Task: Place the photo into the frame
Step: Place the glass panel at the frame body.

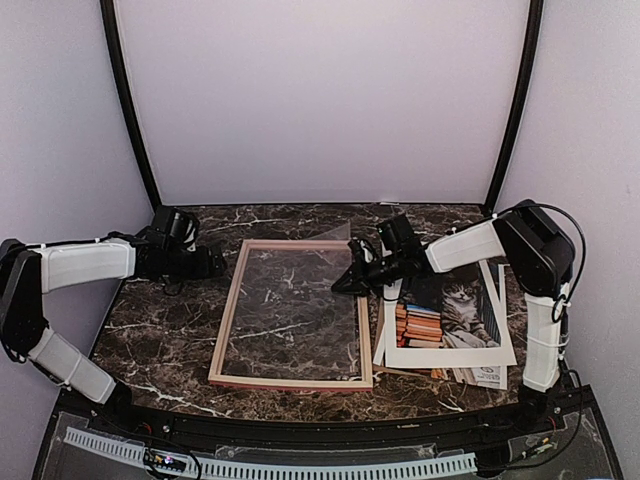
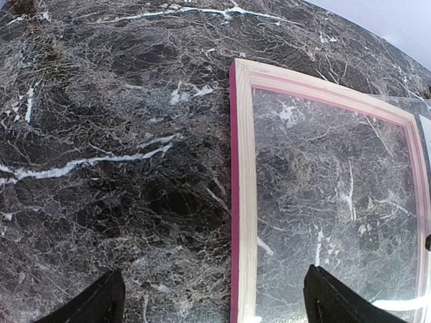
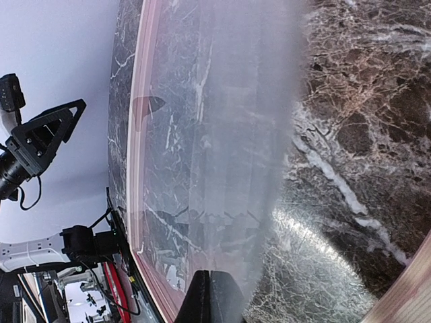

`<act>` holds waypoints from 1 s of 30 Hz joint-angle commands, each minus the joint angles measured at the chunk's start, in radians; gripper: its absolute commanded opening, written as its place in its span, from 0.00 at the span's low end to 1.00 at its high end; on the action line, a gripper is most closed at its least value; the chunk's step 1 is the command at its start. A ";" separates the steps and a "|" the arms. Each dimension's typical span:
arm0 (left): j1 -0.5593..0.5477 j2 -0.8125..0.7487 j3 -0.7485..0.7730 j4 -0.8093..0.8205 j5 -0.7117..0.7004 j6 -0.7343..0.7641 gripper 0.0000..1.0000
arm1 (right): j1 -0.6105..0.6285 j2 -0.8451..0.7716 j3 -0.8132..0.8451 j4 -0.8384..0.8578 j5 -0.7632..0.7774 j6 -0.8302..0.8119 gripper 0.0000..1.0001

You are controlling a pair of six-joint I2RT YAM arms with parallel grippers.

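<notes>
table (image 1: 170,340): dark veined marble | walls (image 1: 320,100): plain white | corner posts (image 1: 128,110): black, straight

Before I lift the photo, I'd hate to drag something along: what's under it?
A brown strip and a printed white sheet stick out from under the photo at its near edge. The rest of both is covered by the print.
</notes>
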 commanded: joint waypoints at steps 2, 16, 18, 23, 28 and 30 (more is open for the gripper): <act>-0.007 0.002 0.025 0.008 0.006 0.012 0.95 | -0.004 0.011 0.029 -0.009 -0.034 -0.025 0.00; -0.011 0.019 0.028 0.010 0.006 0.018 0.95 | -0.003 0.014 0.054 -0.059 -0.058 -0.051 0.00; -0.012 0.021 0.028 0.010 0.006 0.018 0.95 | -0.004 0.015 0.057 -0.064 -0.058 -0.053 0.00; -0.012 0.025 0.030 0.011 0.007 0.020 0.95 | -0.003 0.011 0.060 -0.075 -0.060 -0.061 0.00; -0.013 0.031 0.032 0.014 0.010 0.020 0.95 | -0.004 0.013 0.060 -0.083 -0.064 -0.069 0.00; -0.015 0.035 0.033 0.014 0.012 0.019 0.95 | -0.003 0.012 0.061 -0.089 -0.065 -0.073 0.00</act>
